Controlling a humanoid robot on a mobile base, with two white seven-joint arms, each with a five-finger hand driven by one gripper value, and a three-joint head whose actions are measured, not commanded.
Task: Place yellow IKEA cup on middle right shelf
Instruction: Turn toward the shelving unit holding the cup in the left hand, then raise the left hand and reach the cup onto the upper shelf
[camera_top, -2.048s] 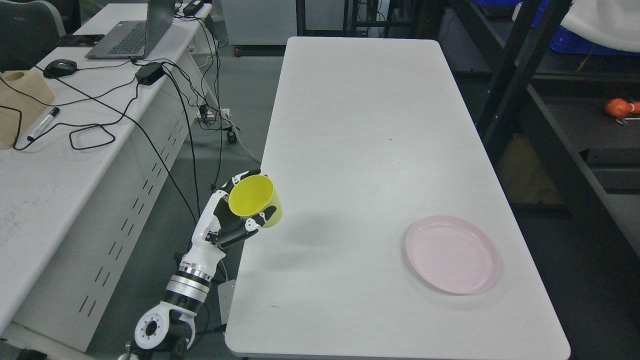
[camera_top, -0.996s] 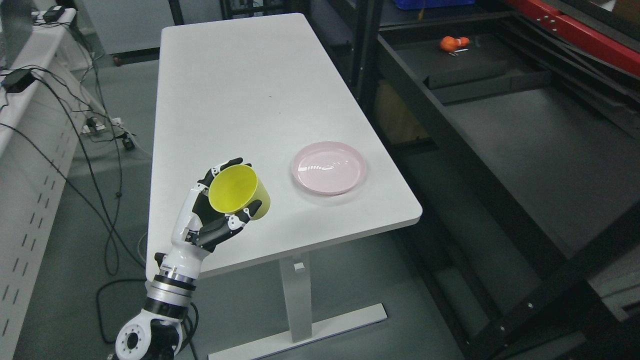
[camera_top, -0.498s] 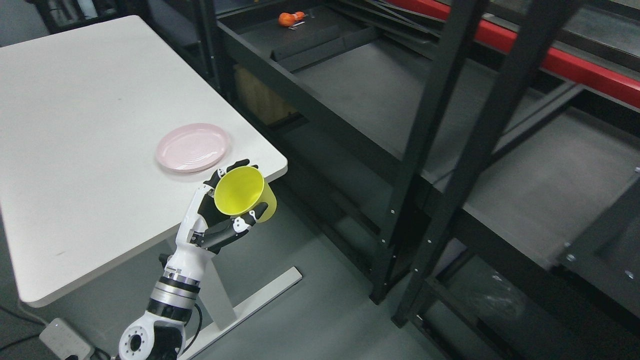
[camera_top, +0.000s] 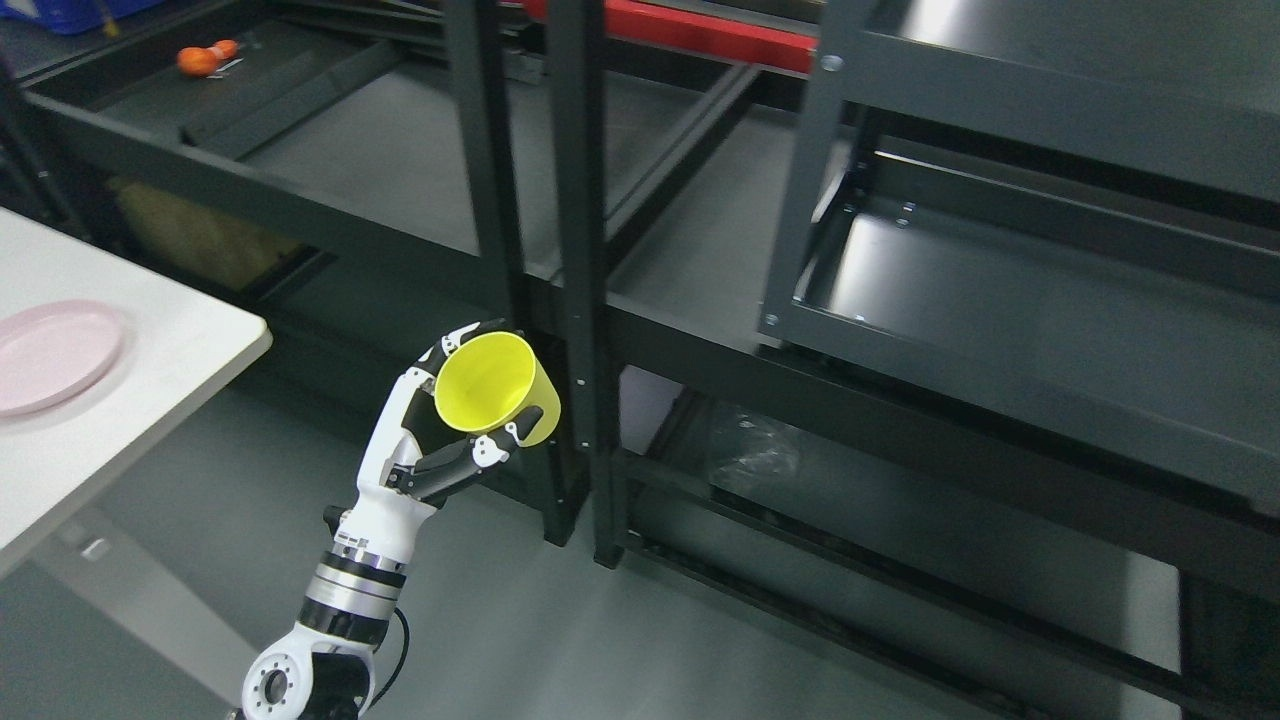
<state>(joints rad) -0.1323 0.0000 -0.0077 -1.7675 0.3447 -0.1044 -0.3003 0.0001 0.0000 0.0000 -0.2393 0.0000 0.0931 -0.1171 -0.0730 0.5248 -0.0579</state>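
Your camera is swinging right since half a second ago: the bench (camera_top: 150, 390) and pink plate (camera_top: 50, 355) are now sliding off at 9 o'clock, and the black shelving (camera_top: 1000, 300) is filling your view. Your left hand (camera_top: 440, 430) is still gripping the yellow cup (camera_top: 495, 388), fingers (camera_top: 490, 452) wrapped around it, mouth tilted toward you, held in the air before a shelf upright (camera_top: 585, 300).

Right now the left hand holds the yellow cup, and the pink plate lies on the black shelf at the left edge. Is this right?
Not quite. The left hand does hold the yellow cup, but the head view shows the pink plate lying on the white table at the left edge, not on the black shelf.
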